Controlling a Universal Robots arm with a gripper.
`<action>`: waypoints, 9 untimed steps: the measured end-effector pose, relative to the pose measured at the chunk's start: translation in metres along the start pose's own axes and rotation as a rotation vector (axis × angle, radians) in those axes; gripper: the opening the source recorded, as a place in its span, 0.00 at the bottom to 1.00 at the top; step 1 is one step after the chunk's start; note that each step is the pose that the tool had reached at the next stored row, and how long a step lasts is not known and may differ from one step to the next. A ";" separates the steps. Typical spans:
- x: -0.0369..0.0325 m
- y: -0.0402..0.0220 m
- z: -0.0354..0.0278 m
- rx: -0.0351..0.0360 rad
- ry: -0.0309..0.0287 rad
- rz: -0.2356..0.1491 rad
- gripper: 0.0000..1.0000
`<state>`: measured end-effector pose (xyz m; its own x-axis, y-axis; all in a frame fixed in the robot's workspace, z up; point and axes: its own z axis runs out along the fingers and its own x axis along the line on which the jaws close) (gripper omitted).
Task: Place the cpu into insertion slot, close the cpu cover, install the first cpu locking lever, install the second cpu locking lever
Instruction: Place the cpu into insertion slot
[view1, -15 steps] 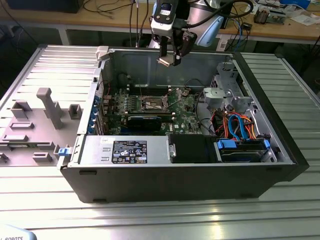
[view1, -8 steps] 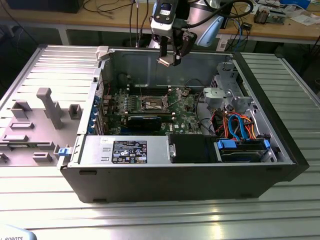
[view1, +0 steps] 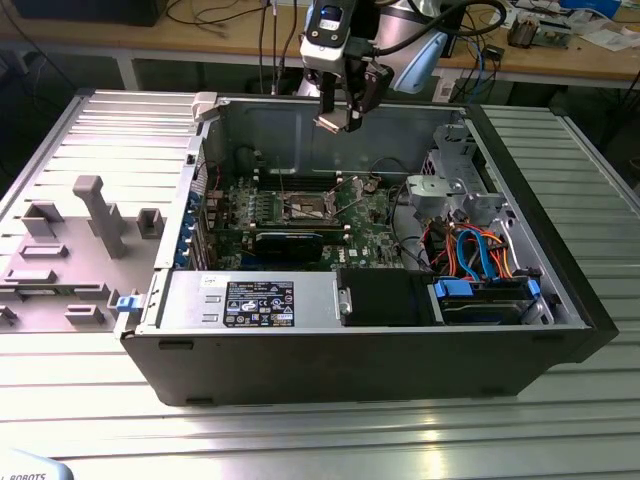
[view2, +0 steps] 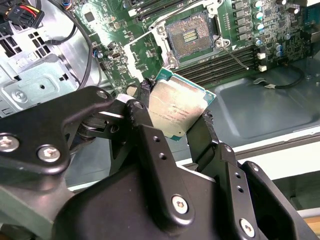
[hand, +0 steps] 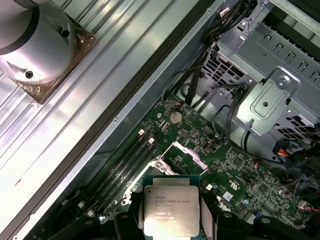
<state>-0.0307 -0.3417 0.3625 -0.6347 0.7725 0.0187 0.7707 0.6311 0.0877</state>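
Arm: silver-grey rounded joints, black cables trailing, white wrist housing; tool: matte black linkage fingers, silver screw heads throughout.

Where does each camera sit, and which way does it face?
Exterior view: off the arm, looking down into the open computer case; shows the arm and hand above the motherboard.
Second wrist view: at the wrist, looking along the hand's fingers to the cpu and insertion slot.
First wrist view: on the arm, looking down at the motherboard; fingers flank the cpu.
Shared: both wrist views show the held cpu.
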 end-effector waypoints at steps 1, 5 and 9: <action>0.0000 0.0000 0.0000 0.0000 -0.0002 0.001 0.54; 0.0000 0.0000 0.0000 -0.0001 -0.0004 0.005 0.54; 0.0000 0.0000 0.0001 -0.0001 -0.0006 0.007 0.54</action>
<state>-0.0307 -0.3417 0.3625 -0.6294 0.7768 0.0187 0.7750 0.6258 0.0877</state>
